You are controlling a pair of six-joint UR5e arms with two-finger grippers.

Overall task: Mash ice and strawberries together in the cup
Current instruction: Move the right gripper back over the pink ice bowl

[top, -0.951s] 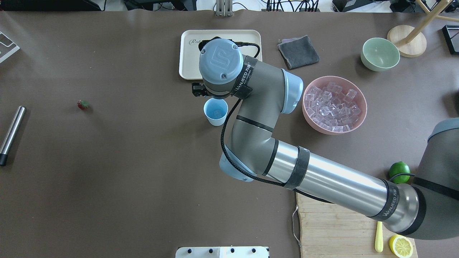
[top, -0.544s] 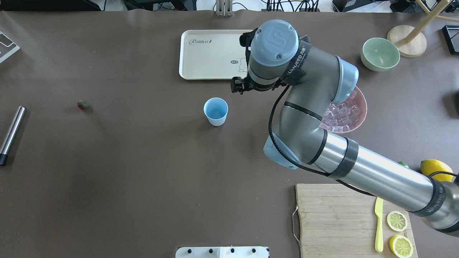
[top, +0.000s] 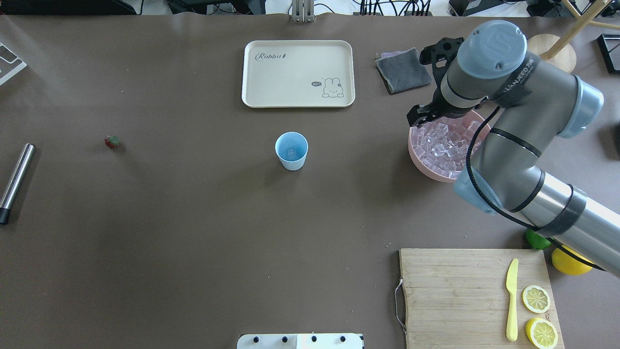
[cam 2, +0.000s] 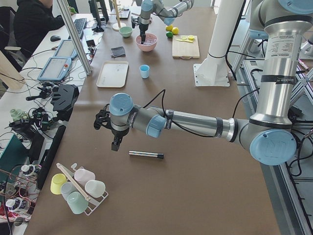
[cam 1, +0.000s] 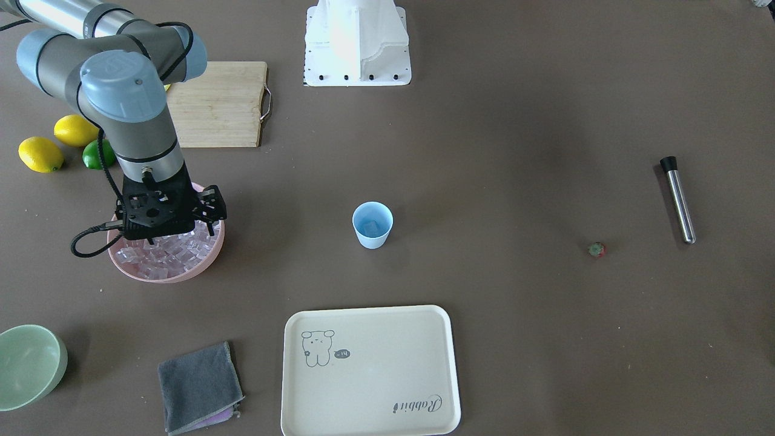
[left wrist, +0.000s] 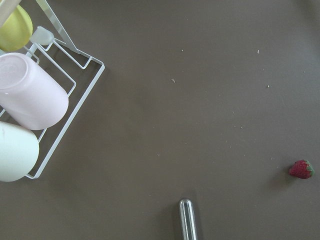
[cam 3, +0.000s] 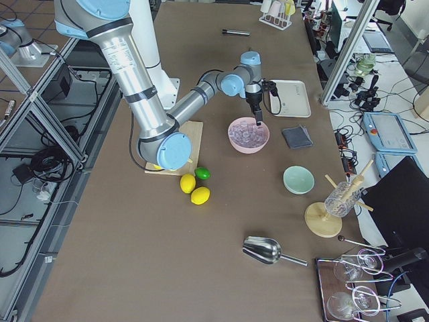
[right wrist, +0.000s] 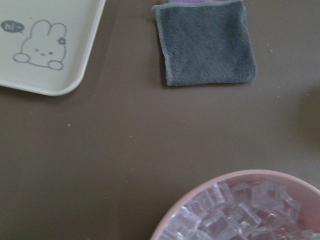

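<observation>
The right jaws hang point-down over the pink bowl at the upper right of the overhead view, above the bowl's upper-left rim. They are open. The bowl is heaped with ice, and in the right wrist view the cubes fill the lower right of the frame.

The cup stands upright at the centre of the desk, well apart from the right jaws and to the left of the pink bowl. It holds one ice cube at its bottom.

The strawberry lies on bare desk at the left of the overhead view, well apart from the cup and from the right jaws. A metal rod lies near it at the left edge.

The left jaws show only in the left side view, pointing down above the desk just beside the rod, and their state cannot be told. In the left wrist view the strawberry sits at the lower right and the rod's rounded end at the bottom edge.

A pale-green bowl stands at the upper right, beyond the pink bowl.
</observation>
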